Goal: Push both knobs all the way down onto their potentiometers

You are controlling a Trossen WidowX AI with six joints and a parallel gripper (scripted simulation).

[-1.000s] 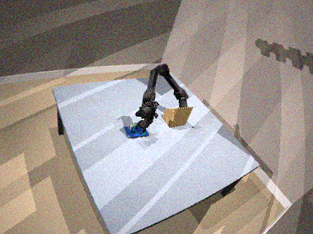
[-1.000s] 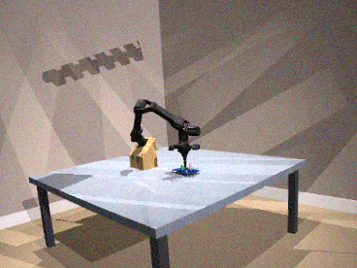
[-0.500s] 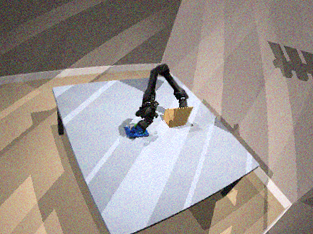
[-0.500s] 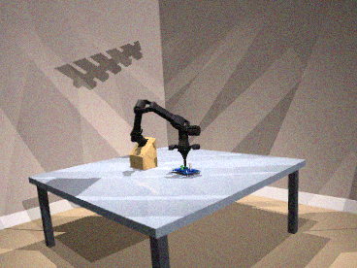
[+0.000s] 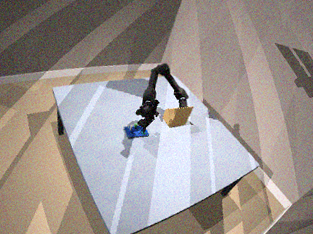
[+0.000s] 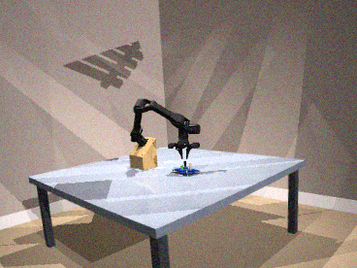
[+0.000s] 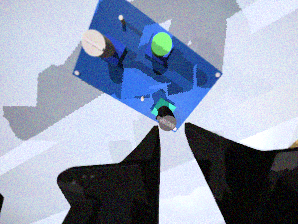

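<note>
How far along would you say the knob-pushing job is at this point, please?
Looks done: the dark knob seems to sit low on its teal base. In hand: the jaws stand apart and empty just beside it, by the board's edge. Left: the beige knob and green knob cannot be judged for height from above; one may need pushing. Then move away and hold still.

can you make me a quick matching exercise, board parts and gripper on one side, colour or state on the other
Things:
1. knob near the board's middle
2. knob at the board's corner
3. circuit board
4. gripper

Colour or state:
A. blue
B. partly open, holding nothing
C. green
D. beige

Pairs: 1-C, 2-D, 3-A, 4-B
</note>
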